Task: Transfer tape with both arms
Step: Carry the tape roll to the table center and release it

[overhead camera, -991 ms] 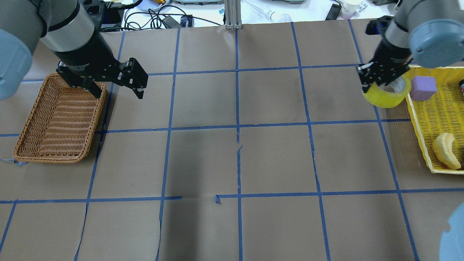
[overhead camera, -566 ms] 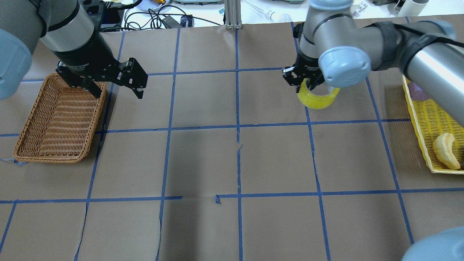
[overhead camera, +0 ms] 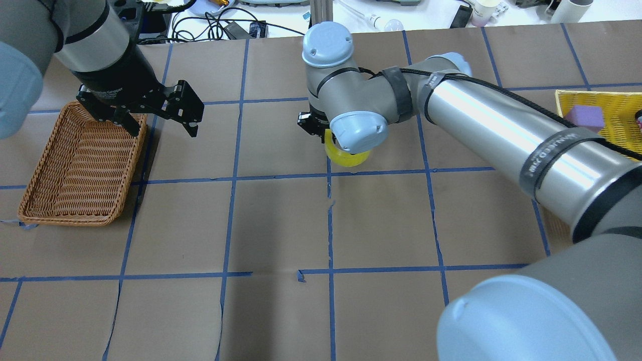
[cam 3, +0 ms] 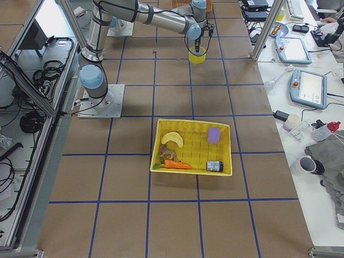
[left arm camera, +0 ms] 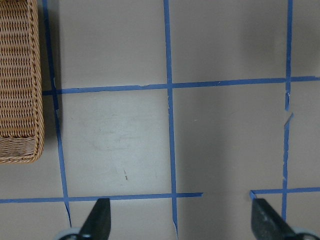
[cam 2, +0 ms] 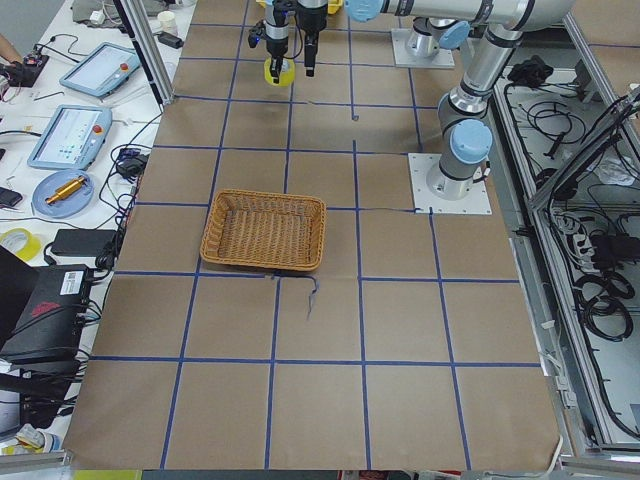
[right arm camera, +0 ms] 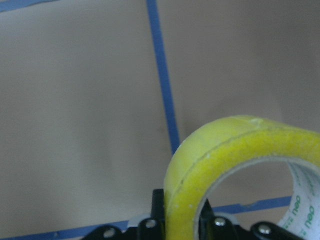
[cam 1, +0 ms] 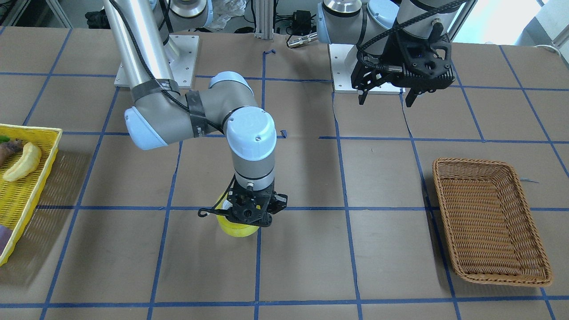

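Note:
The yellow tape (overhead camera: 347,158) is a glossy ring with a white core. My right gripper (cam 1: 250,218) is shut on it and holds it low over the middle of the table, by a blue line crossing. In the right wrist view the tape (right arm camera: 235,150) is held by its rim, with one finger inside the ring. In the overhead view the wrist joint hides most of that gripper. My left gripper (overhead camera: 164,131) is open and empty, hovering beside the wicker basket (overhead camera: 67,220), well left of the tape. Its fingertips (left arm camera: 97,222) show over bare table.
The wicker basket (cam 1: 498,278) has nothing in it and lies at the robot's left. A yellow tray (cam 1: 31,130) at the robot's right holds a banana (cam 1: 22,162), a purple block (overhead camera: 584,116) and other items. Blue tape lines grid the brown table.
My right arm has swept left with the tape, from beside the yellow tray to the table's middle. The left arm has not moved.

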`<state>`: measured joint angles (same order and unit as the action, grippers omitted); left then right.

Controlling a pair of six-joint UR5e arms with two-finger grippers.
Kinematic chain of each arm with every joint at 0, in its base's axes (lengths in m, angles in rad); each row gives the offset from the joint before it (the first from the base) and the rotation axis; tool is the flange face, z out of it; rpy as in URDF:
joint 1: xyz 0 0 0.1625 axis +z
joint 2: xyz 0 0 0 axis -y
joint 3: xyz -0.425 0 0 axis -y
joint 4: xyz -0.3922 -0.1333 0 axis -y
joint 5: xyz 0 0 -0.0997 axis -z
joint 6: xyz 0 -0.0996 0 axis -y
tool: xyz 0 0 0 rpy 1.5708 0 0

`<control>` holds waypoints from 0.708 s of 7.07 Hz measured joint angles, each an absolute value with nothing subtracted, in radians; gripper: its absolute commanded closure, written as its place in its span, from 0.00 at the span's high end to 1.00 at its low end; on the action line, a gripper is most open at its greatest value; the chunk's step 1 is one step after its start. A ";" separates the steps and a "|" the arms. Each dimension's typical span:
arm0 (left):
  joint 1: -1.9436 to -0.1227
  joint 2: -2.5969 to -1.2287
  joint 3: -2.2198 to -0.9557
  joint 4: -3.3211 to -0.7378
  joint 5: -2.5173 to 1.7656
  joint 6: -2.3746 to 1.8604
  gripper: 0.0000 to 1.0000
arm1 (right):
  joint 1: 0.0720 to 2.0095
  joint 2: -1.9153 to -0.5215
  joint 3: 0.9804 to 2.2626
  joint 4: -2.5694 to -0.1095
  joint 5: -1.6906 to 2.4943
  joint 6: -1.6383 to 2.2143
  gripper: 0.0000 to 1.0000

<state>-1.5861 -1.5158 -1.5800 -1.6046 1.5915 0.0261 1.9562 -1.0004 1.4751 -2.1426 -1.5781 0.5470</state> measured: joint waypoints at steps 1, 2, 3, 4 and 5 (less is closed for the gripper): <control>-1.586 -1.516 -1.580 -1.605 1.592 0.026 1.00 | 1.983 -0.954 1.440 -2.146 -1.569 0.583 0.03; -1.586 -1.516 -1.580 -1.605 1.591 0.026 1.00 | 1.995 -0.929 1.427 -2.145 -1.565 0.598 0.26; -1.586 -1.517 -1.580 -1.605 1.591 0.026 1.00 | 2.000 -0.921 1.428 -2.142 -1.562 0.602 0.91; -1.586 -1.516 -1.580 -1.605 1.591 0.026 1.00 | 2.001 -0.928 1.438 -2.137 -1.564 0.605 1.00; -1.586 -1.516 -1.580 -1.605 1.591 0.026 1.00 | 2.001 -0.950 1.454 -2.135 -1.568 0.609 1.00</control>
